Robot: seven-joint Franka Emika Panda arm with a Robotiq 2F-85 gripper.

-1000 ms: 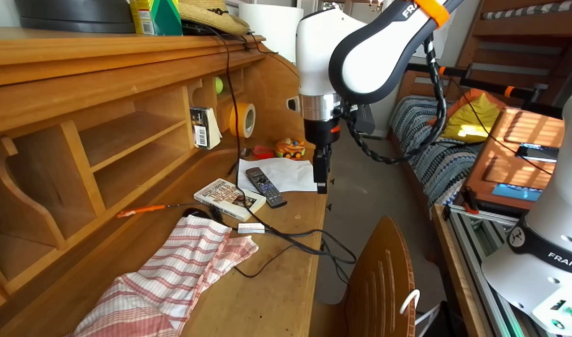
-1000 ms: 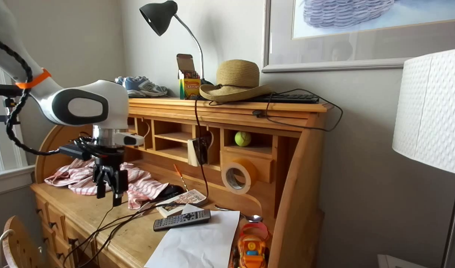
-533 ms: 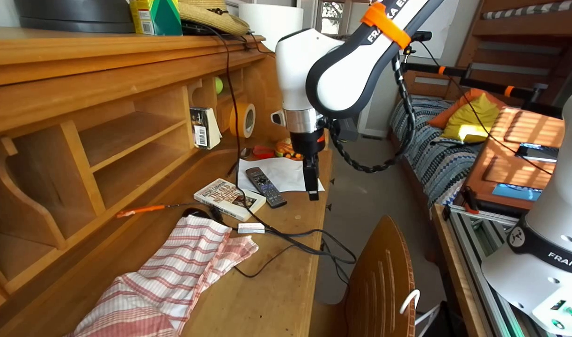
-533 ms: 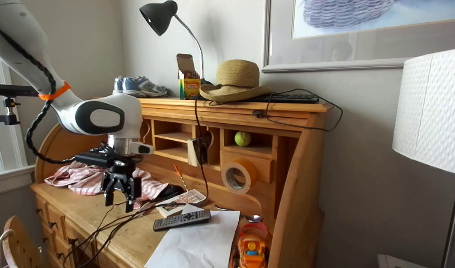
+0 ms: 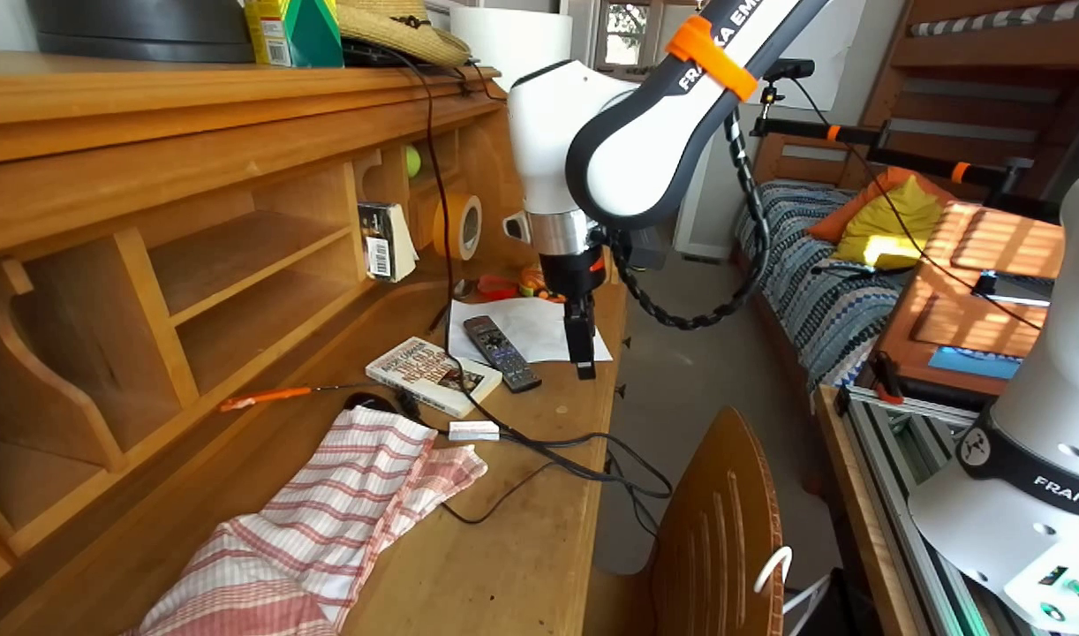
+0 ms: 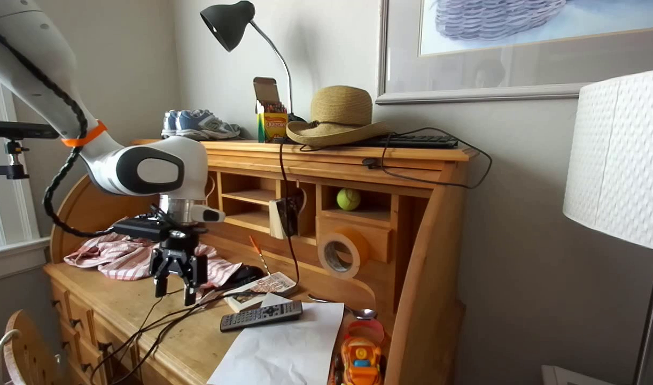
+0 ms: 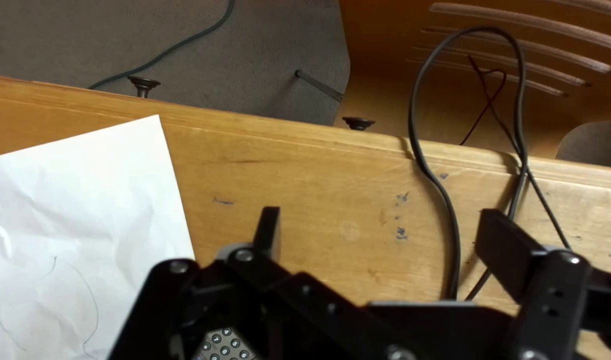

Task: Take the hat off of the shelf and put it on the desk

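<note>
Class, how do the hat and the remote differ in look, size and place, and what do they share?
Look: the hat is tan woven straw, domed and wide-brimmed; the remote is dark, long and flat, with buttons.
Size: the hat is clearly bigger than the remote.
Place: the hat sits up on the shelf; the remote lies lower, on the desk, partly over the paper.
Shared: neither is in the open claw.

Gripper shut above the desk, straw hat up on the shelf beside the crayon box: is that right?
Not quite: the wrist view shows the gripper open, its fingers well apart, not shut. It is above the desk, and the straw hat is up on the shelf beside the crayon box.
</note>
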